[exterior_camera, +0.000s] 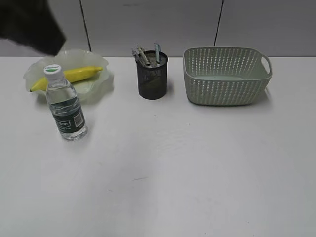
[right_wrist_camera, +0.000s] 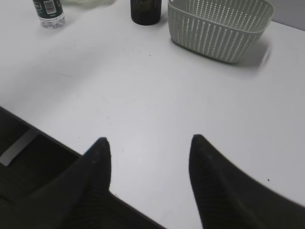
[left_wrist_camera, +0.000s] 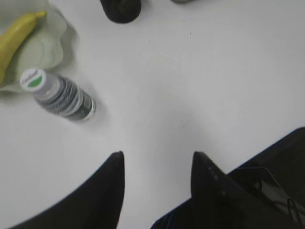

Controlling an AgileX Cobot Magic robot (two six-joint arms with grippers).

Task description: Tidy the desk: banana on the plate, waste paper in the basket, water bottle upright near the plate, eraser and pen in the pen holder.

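With the curved yellow banana (exterior_camera: pixel 69 75) plated and clear green-labelled bottle (exterior_camera: pixel 65 105) upright near the tabletop's far-left corner, both grippers, left (left_wrist_camera: pixel 157 167) and right (right_wrist_camera: pixel 148 155), jaws apart and empty, should retract high, clear of everything.

office-like lab: white desk (exterior_camera: pixel 197 173), pen holder (exterior_camera: pixel 152 75), grey panelled wall (exterior_camera: pixel 148 24).

desk (exterior_camera: pixel 197 173) carries everything; plate (exterior_camera: pixel 101 84) far left at the back, banana (exterior_camera: pixel 69 75) lying in it. water bottle (exterior_camera: pixel 66 104) upright just in front of plate, overlapping its front rim in exterior view, contact unclear. pen holder (exterior_camera: pixel 152 76) right of plate, back centre, pens (exterior_camera: pixel 145 56) standing in it. basket (exterior_camera: pixel 224 76) right of pen holder, near but apart, back right. whole front half of desk bare. from left wrist view bottle sits beside plate edge, holder further back
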